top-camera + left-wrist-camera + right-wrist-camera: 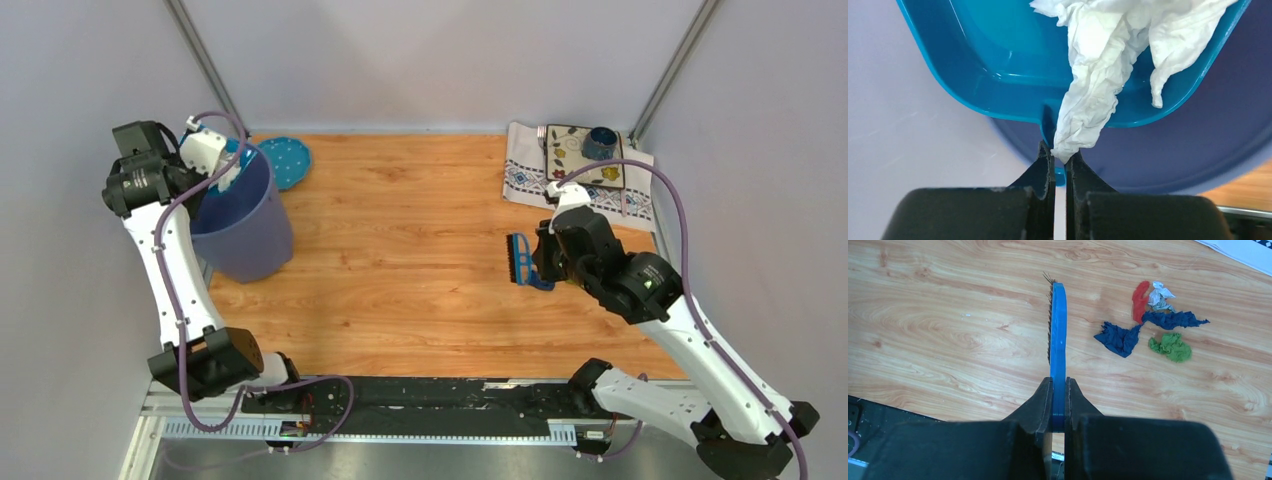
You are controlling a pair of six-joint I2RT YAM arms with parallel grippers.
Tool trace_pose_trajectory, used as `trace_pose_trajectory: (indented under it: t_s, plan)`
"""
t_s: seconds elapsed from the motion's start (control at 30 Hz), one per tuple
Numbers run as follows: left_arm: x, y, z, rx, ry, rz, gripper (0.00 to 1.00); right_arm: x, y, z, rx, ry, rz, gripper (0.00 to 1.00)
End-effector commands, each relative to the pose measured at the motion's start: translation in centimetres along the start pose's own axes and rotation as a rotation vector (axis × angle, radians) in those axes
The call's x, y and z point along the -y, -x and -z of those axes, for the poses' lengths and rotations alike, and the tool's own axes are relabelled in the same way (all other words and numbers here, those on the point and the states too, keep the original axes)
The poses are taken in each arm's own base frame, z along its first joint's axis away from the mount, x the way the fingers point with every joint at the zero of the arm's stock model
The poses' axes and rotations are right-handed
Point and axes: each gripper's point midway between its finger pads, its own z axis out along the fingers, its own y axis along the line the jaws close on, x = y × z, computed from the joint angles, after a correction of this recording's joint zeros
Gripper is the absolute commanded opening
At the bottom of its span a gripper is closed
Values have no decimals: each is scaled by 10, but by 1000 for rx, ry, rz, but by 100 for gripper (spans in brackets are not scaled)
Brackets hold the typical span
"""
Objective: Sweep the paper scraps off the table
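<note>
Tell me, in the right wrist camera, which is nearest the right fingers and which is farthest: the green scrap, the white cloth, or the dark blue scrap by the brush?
1. Dark blue scrap, just right of the brush that the right fingers hold.
2. Green scrap, further right.
3. White cloth, far top-right corner.

Your right gripper (pixel 538 262) holds a blue brush (pixel 519 258) over the table (pixel 390 260), and the brush sticks out past its fingers. Your left gripper (pixel 226 168) hangs over the blue bin (pixel 245 235), with a teal dustpan (pixel 238 155) at its fingertips. A teal lid (pixel 288 160) lies just beyond them.
</note>
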Motion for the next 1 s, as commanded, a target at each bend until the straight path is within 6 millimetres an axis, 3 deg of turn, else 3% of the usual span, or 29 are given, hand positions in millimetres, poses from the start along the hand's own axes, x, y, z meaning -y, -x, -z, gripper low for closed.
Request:
trace_pose_trajectory:
  t_s: [0.0, 0.13, 0.17, 0.2, 0.23, 0.27, 0.3, 0.33, 0.37, 0.53, 0.73, 0.97]
  plan:
    - [-67, -8, 43, -88, 351, -175, 0, -4, 6, -2, 29, 27, 12, 0]
    - [-92, -16, 57, -181, 493, -362, 0, -10, 6, -9, 23, 43, 14, 0]
    - [-92, -33, 44, -278, 484, -473, 0, -10, 5, -10, 21, 44, 16, 0]
    - [-96, -38, 43, -310, 522, -522, 0, -11, 5, -12, 19, 43, 17, 0]
    - [-111, -27, 60, -278, 659, -544, 0, -11, 4, -13, 16, 44, 18, 0]
    - [-104, -45, 41, -376, 631, -673, 0, -12, 5, -13, 14, 45, 17, 0]
    - [-105, -47, 41, -394, 660, -724, 0, -12, 5, -14, 15, 45, 15, 0]
    - [-112, -39, 55, -376, 758, -751, 0, -13, 7, -13, 19, 48, 15, 0]
    - [-105, -46, 41, -422, 732, -858, 0, -14, 8, -14, 18, 50, 15, 0]
    - [-116, -20, 65, -412, 915, -1005, 0, -20, 11, -13, 21, 75, 6, 0]
    - [-120, 8, 89, -315, 1044, -1058, 0, -22, 11, -11, 26, 91, -5, 0]
    - [-121, 22, 108, -205, 1116, -996, 0, -10, 13, -9, 48, 38, 4, 0]
